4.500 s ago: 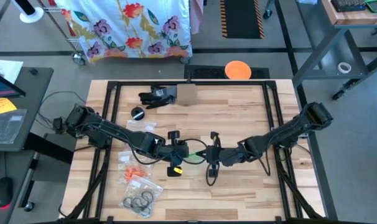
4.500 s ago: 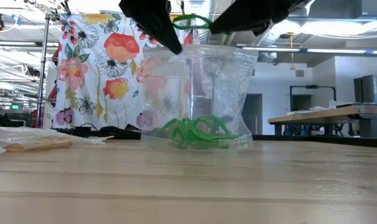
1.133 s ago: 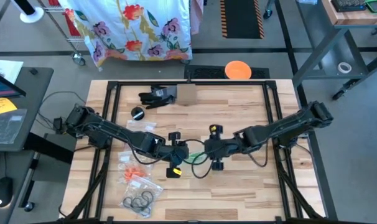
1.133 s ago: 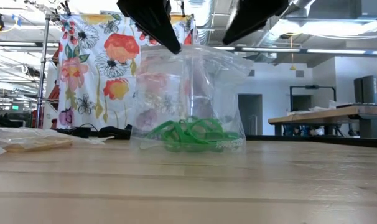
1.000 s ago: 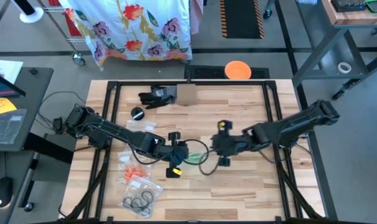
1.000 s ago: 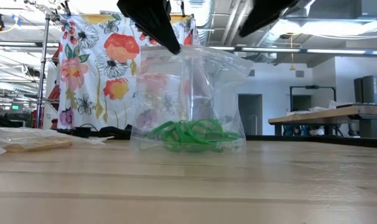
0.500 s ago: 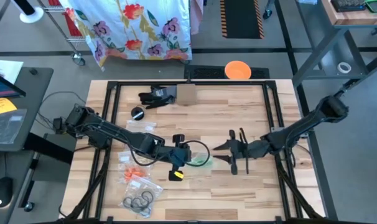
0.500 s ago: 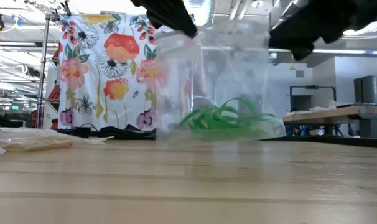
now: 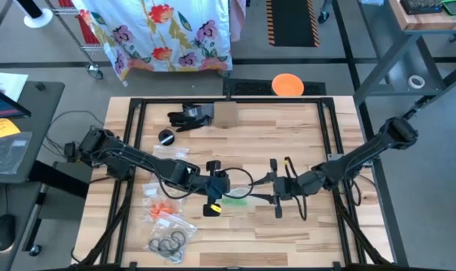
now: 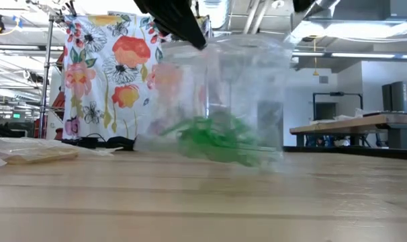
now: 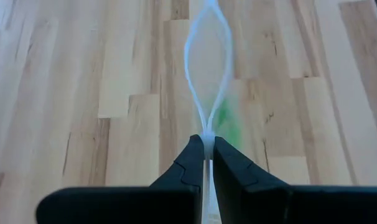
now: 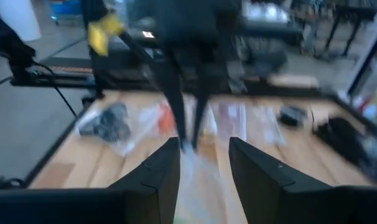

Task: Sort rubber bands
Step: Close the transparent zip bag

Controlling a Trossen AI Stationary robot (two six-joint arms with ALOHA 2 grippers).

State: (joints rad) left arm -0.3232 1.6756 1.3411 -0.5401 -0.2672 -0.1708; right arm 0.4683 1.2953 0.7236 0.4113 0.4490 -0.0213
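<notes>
A clear zip bag (image 10: 220,101) with green rubber bands (image 10: 210,141) in its bottom hangs near the table's middle, blurred in the low view; whether its bottom touches the wood I cannot tell. My left gripper (image 9: 217,188) is shut on the bag's top. In the left wrist view the bag's mouth (image 11: 207,62) gapes as a narrow loop beyond the fingers, green (image 11: 224,118) showing below it. My right gripper (image 9: 264,193) points about level at the bag from the table's right, open. Its fingers (image 12: 167,177) stand on either side of the blurred clear plastic (image 12: 200,165). My left gripper pinches the bag's top edge (image 11: 207,138) at one end of the mouth between its two fingers, slanting down from the table's left. The bag hangs below the fingers with the bands at its bottom. Whether my right gripper touches the bag I cannot tell.
On the left part of the table lie a bag of orange bands (image 9: 162,209), a bag of dark bands (image 9: 168,242) and another clear bag (image 9: 168,154). At the far edge are a black object (image 9: 190,117), a small box (image 9: 226,114) and a round black piece (image 9: 166,137).
My right gripper has drawn back from above the bag toward the table's right and risen a little, tipping from a slant to about level. The bag, still hung from my left gripper, has swung: its bottom with the green bands went right, then back left.
</notes>
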